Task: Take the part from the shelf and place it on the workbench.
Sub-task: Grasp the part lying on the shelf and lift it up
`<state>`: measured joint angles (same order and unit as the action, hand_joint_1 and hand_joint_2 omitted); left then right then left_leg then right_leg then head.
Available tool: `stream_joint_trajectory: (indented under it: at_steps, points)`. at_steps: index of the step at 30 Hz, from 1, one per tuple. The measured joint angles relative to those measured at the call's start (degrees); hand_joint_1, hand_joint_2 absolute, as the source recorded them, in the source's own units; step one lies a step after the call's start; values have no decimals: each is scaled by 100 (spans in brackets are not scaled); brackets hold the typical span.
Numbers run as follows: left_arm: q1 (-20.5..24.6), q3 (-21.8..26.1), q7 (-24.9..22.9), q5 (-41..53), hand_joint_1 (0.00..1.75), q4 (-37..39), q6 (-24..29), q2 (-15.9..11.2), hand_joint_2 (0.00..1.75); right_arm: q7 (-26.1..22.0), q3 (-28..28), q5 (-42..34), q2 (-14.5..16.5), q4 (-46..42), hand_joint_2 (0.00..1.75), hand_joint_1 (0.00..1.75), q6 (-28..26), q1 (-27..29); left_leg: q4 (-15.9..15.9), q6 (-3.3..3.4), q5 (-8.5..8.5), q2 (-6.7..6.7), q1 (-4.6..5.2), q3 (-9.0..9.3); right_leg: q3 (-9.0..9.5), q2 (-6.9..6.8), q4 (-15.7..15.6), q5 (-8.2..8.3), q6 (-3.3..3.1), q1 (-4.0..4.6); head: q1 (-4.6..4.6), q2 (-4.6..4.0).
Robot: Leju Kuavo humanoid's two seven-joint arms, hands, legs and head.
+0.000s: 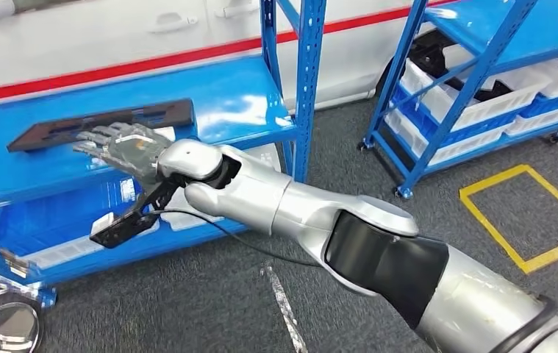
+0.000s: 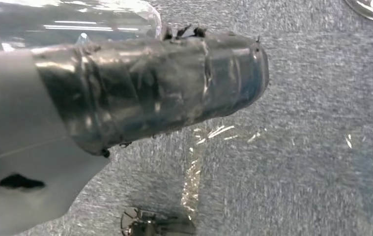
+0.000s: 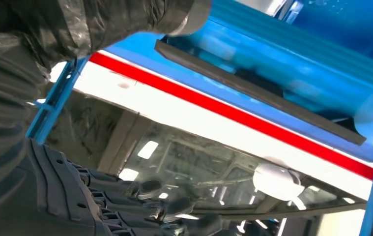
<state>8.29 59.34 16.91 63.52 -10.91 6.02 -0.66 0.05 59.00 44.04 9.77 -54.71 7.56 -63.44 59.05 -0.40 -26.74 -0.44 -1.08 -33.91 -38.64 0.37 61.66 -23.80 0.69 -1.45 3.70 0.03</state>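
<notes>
On shelf (image 1: 246, 103) — one part (image 1: 103, 123)

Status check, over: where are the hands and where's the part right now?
Right hand open, fingers spread over the black part, no grip seen. Part lies flat on the blue shelf. Left hand state unclear. Nothing blocking.

Part (image 1: 99, 123) on shelf (image 1: 239, 95), bins (image 1: 481, 103) right
</notes>
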Motion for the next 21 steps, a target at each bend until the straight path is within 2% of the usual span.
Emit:
stream_joint_trajectory:
  at_steps: [3, 4, 5, 7, 8, 9, 10, 11, 12, 13, 14, 16, 18, 19, 21]
  points:
    - [-4, 0, 6, 6, 0, 0, -3, 11, 0, -4, -2, 0, 21, 15, 175, 0, 5, 10, 51, -51, -83, 9, -8, 1, 35, 15, -7, -46, -144, -1, -7, 0]
    - [0, 0, 7, 8, 0, 0, -3, 12, 0, -4, -3, 0, 29, 17, 175, 0, 5, 5, 198, -70, -160, 15, -15, -56, 64, 16, -15, -60, -180, -11, -11, -1]
    - [6, 0, 8, 7, 0, 0, -3, 11, 0, -5, -3, 0, 39, 18, 175, 0, 5, 1, 454, -91, -276, 18, -18, -182, 96, 16, -22, -77, -210, -15, -17, -1]
    - [15, 0, 9, 5, 0, 0, -3, 9, 0, -7, -3, 0, 47, 24, 175, 0, 5, 1, 1193, -121, -529, 20, -18, -602, 138, 17, -27, -115, -244, 0, -28, -1]
    - [10, 0, 8, 4, 0, 0, -3, 9, 0, -8, -3, 1, 49, 31, 175, 0, 5, 8, 1491, -122, -581, 20, -18, -810, 158, 19, -28, -136, -253, 12, -28, -1]
    - [-1, 0, 8, 6, 0, 1, -4, 12, 0, -8, -3, 1, 49, 41, 175, 0, 5, 17, 1614, -110, -527, 20, -17, -937, 186, 24, -28, -161, -258, 26, -28, -1]
    - [-11, 0, 8, 9, 0, 1, -4, 15, 0, -9, -3, 1, 52, 53, 175, 0, 5, 24, 1519, -83, -362, 19, -12, -957, 225, 30, -28, -188, -261, 40, -28, -1]
    - [-18, 0, 8, 13, 0, 2, -5, 18, 0, -13, -3, 1, 61, 65, 175, 0, 4, 27, 1212, -43, -106, 19, -1, -865, 275, 36, -30, -219, -262, 53, -28, -1]
    - [-20, 0, 8, 16, 0, 2, -5, 15, 0, -19, -3, 1, 72, 76, 175, 0, 4, 26, 805, 9, 146, 18, 20, -714, 326, 39, -40, -249, -261, 58, -26, -1]
    - [-16, -1, 8, 19, 0, 2, -7, 11, 0, -31, -3, 1, 90, 88, 175, 0, 3, 21, 452, 59, 317, 20, 48, -559, 367, 42, -57, -273, -251, 70, -25, -1]
    - [-7, -1, 9, 21, 0, 2, -8, 7, 0, -49, -3, 2, 110, 99, 175, 0, 2, 16, 171, 109, 396, 22, 81, -430, 392, 43, -81, -285, -233, 73, -25, -1]
    - [8, -3, 8, 27, 0, 2, -10, 3, 0, -92, -3, 11, 156, 130, 175, 0, -2, 11, -27, 164, 362, 28, 126, -327, 412, 43, -150, -281, -179, 75, -23, -1]
    - [-2, -4, 7, 27, 0, 2, -11, 5, 0, -128, -3, 24, 209, 161, 175, 0, -14, 12, -161, 178, 365, 35, 109, -235, 437, 33, -190, -293, -117, 84, -16, -1]
    - [-11, -4, 7, 26, 0, 2, -13, 8, 0, -148, -3, 28, 231, 176, 175, 0, -26, 7, -231, 184, 373, 36, 91, -171, 414, 22, -118, -334, -90, 94, -9, -1]
    - [-8, -4, 8, 24, 0, 2, -17, 16, 0, -180, -3, 33, 264, 206, 175, 0, -58, -10, -316, 212, 360, 37, 64, -63, 143, 0, 405, -544, -57, 103, 8, -1]
